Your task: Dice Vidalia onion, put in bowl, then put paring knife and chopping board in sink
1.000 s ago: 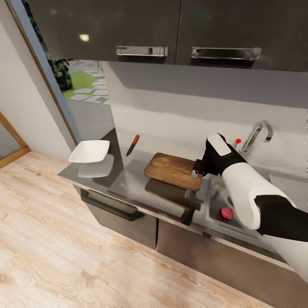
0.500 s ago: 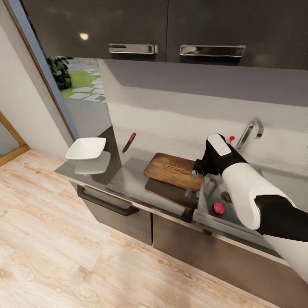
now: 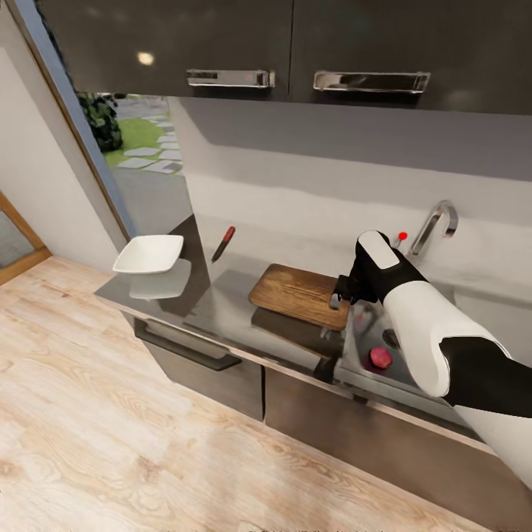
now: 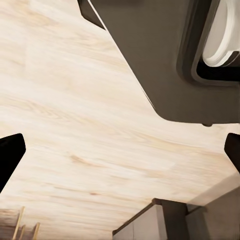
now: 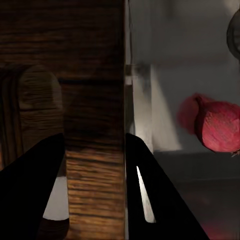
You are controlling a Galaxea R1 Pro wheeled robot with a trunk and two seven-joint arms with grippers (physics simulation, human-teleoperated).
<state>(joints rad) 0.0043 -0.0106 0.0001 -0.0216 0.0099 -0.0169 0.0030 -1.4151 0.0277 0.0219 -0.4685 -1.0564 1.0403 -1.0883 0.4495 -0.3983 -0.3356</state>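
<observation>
The dark wooden chopping board (image 3: 295, 294) is held above the glossy grey countertop (image 3: 222, 314). Its right end, by the slot handle, is clamped between the fingers of my right gripper (image 3: 337, 294), at the sink's left rim. In the right wrist view the board (image 5: 90, 100) runs between the two black fingers (image 5: 150, 200). A reddish-purple Vidalia onion (image 3: 380, 358) (image 5: 220, 125) lies in the steel sink (image 3: 351, 373). The red-handled paring knife (image 3: 223, 244) lies behind the board, and the white bowl (image 3: 149, 254) stands at the counter's left end. My left gripper (image 4: 120, 155) hangs open over wooden floor.
A chrome tap (image 3: 432, 225) with a red-tipped lever stands behind the sink. Dark wall cabinets (image 3: 295, 44) hang overhead. The counter ends at the left by a doorway onto a garden. Light wooden floor (image 3: 111, 414) spreads in front of the cabinets.
The whole picture has shifted a little, so the camera moved. My right gripper keeps the same hold on the board's right end. The onion, knife and bowl stay where they were.
</observation>
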